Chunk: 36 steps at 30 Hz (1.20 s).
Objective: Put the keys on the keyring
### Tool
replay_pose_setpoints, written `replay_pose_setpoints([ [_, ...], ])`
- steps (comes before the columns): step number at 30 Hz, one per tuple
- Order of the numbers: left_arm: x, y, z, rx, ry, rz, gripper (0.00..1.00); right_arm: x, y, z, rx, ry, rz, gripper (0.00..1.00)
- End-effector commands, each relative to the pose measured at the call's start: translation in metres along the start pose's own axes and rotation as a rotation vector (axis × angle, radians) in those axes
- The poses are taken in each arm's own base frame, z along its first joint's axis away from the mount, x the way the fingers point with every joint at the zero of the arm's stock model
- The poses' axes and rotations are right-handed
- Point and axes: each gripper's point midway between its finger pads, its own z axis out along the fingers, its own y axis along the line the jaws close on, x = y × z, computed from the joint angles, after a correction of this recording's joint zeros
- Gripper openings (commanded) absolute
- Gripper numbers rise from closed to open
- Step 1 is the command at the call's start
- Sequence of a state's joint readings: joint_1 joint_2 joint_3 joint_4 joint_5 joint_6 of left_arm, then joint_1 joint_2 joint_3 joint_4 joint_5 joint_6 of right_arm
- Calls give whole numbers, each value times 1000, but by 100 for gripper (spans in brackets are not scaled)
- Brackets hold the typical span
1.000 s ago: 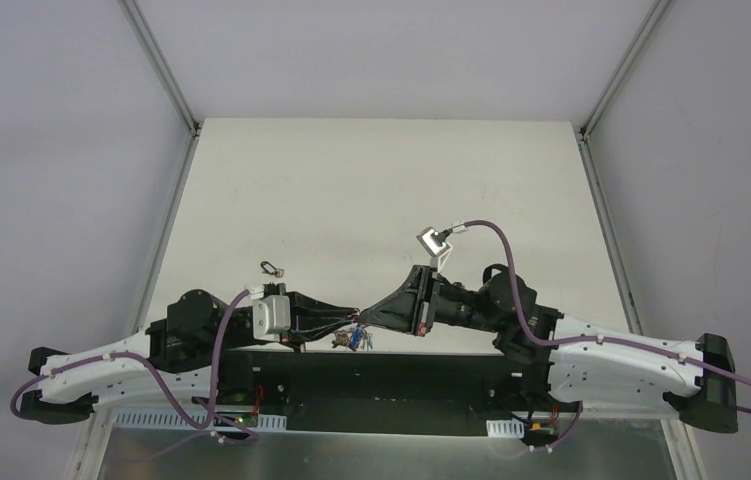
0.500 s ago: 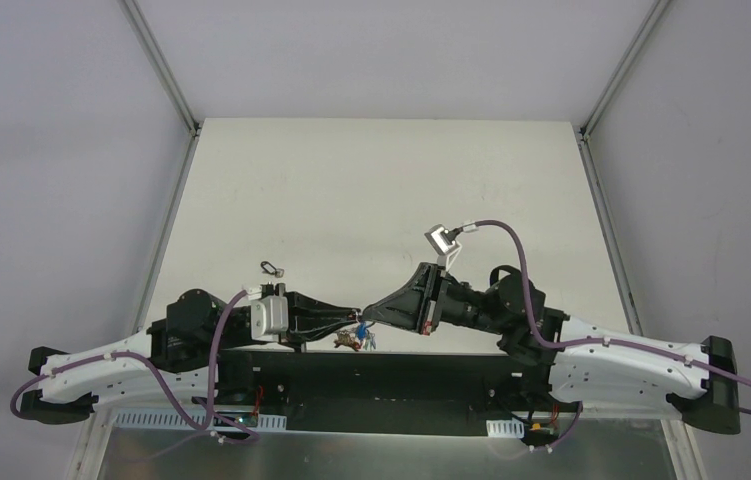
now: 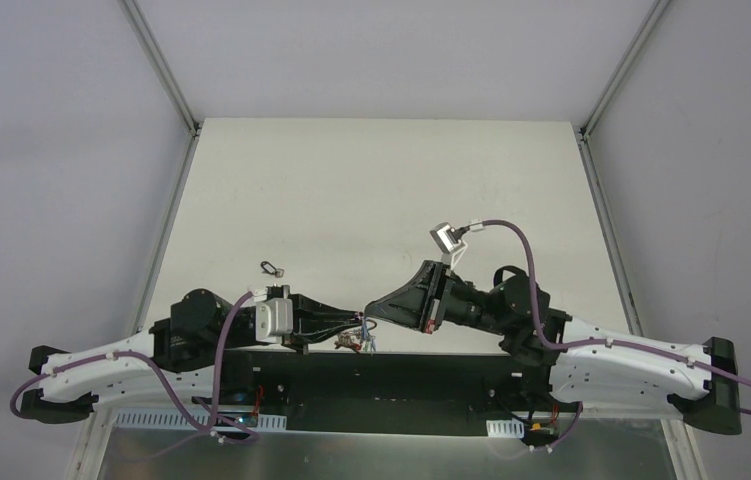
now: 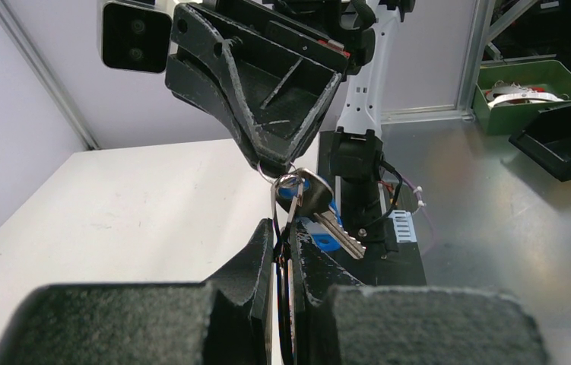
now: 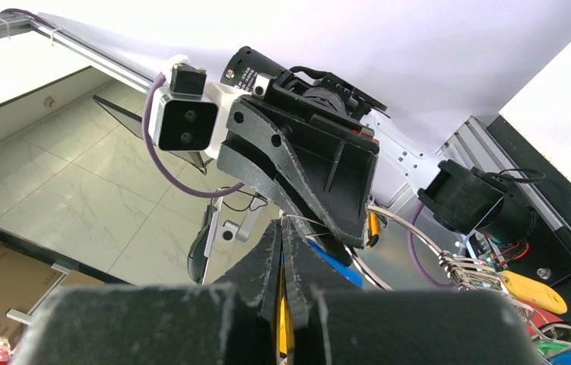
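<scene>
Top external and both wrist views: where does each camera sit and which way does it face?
Top external: above and behind the bases, looking down on the table; both arms show, left claw and right claw tip to tip.
Left wrist: on the left arm, looking along its own fingers at the right claw and the blue-capped key.
Right wrist: on the right arm, looking over its own fingers at the left claw.
Shared: each wrist view shows the other claw.

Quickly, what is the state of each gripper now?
Left gripper: closed, pinching the keyring.
Right gripper: closed; what it holds cannot be told.
</scene>
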<state>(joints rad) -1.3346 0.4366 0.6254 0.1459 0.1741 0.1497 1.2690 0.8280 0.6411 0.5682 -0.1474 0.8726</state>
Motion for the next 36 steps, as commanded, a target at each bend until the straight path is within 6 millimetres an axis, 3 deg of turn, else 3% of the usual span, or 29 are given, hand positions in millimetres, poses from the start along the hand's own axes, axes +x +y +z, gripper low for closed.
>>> replay_pose_setpoints([
  [1, -27, 2, -3, -10, -106, 14, 0, -14, 25, -9, -55, -66, -45, 0],
  [7, -29, 5, -9, -30, -118, 18, 0, -10, 16, -19, -31, -82, -40, 0],
  [18, -28, 13, -7, -71, -119, 28, 0, 0, 15, 0, -36, -42, -13, 0],
  [36, -23, 9, -4, -49, -108, 41, 0, -7, 23, 7, -54, -70, -16, 0],
])
